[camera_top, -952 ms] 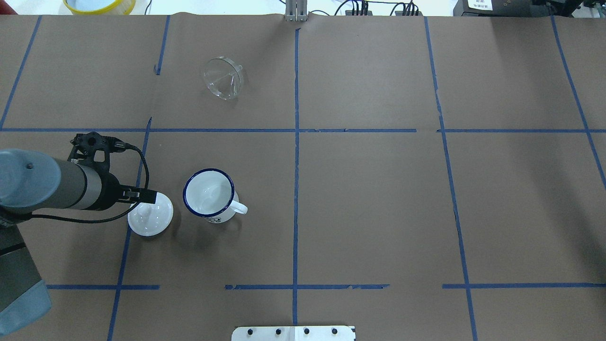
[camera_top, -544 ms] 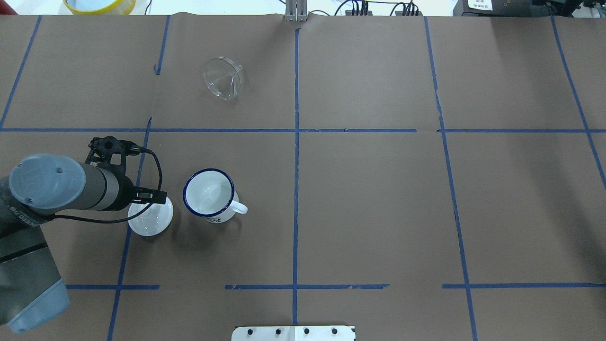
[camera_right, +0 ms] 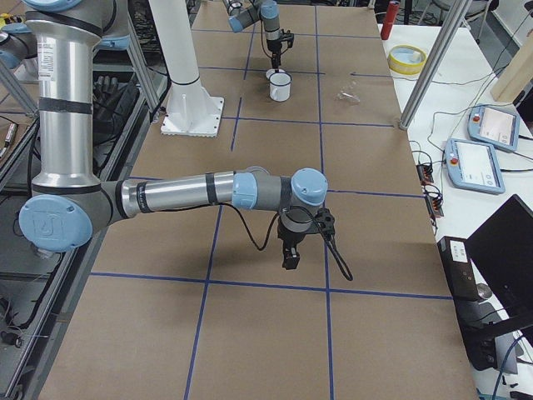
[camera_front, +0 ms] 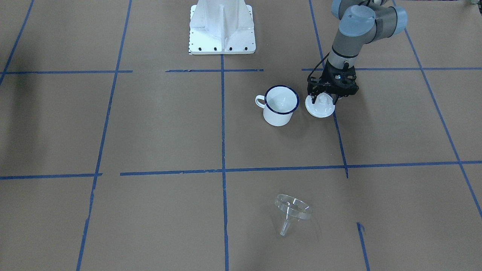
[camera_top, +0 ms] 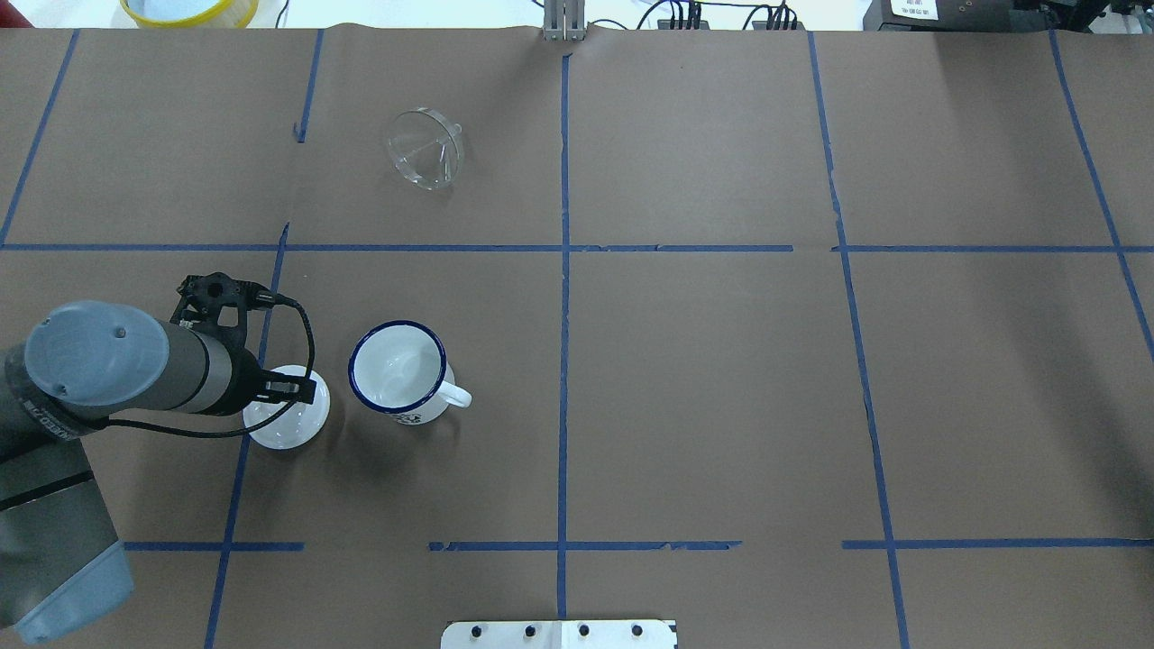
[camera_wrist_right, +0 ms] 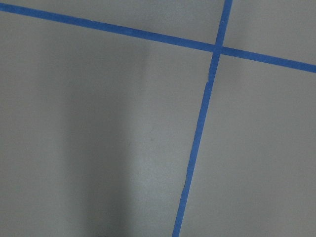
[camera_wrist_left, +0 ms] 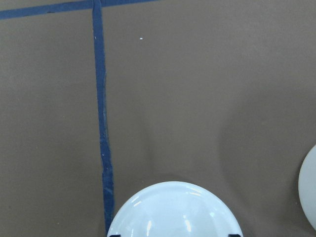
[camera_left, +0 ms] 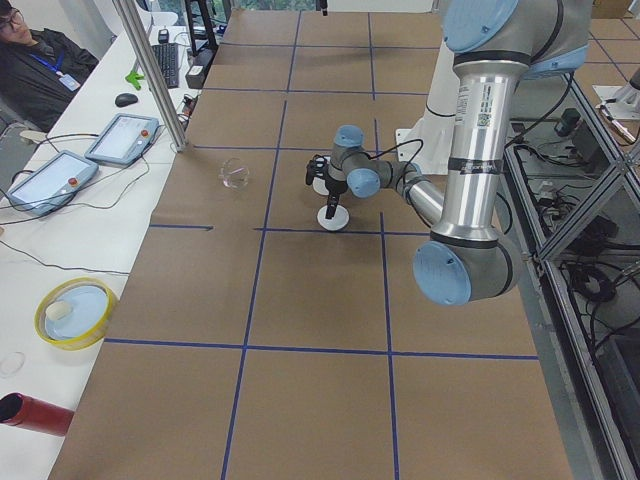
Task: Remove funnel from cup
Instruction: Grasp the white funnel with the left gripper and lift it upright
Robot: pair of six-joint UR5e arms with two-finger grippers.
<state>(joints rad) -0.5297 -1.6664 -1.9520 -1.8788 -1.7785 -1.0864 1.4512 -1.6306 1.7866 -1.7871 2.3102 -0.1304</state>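
The clear funnel (camera_top: 424,160) lies on its side on the brown paper at the table's far side, well apart from the cup; it also shows in the front view (camera_front: 292,210). The white enamel cup (camera_top: 398,370) with a dark blue rim stands upright and empty, and shows in the front view too (camera_front: 280,107). My left gripper (camera_front: 322,99) is open, low over the white domed lid (camera_top: 293,424) beside the cup, with its fingers on either side of the lid's knob. My right gripper (camera_right: 289,258) hangs over bare table far from the objects; I cannot tell whether it is open or shut.
The lid (camera_wrist_left: 173,212) fills the bottom of the left wrist view. The robot's white base (camera_front: 222,26) stands at the table's near edge. A yellow bowl (camera_top: 189,9) sits beyond the table's far edge. Tablets and an operator (camera_left: 30,60) are on that side.
My left arm has come down, bringing its gripper closer to the lid. The funnel, cup and lid have not moved.
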